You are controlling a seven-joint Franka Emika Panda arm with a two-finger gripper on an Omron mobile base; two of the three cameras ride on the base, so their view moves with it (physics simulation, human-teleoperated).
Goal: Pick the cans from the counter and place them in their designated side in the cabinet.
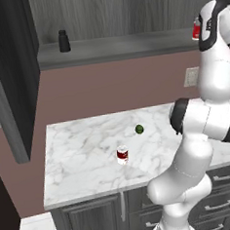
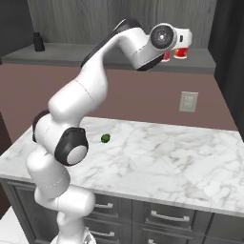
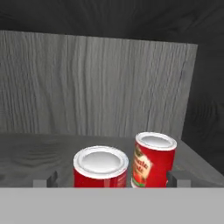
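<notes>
Hand view showed the gripper (image 3: 112, 180) with jaws spread wide, holding nothing, around the plain red can (image 3: 100, 168) on the cabinet (image 3: 96, 83) shelf beside a labelled can (image 3: 153, 159). Rigid and smooth, probably light; it should be gripped mid-wall.

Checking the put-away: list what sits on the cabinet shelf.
Two red cans stand side by side at the shelf's right end, a black bottle at its left. The arm covers part of the shelf between.
</notes>
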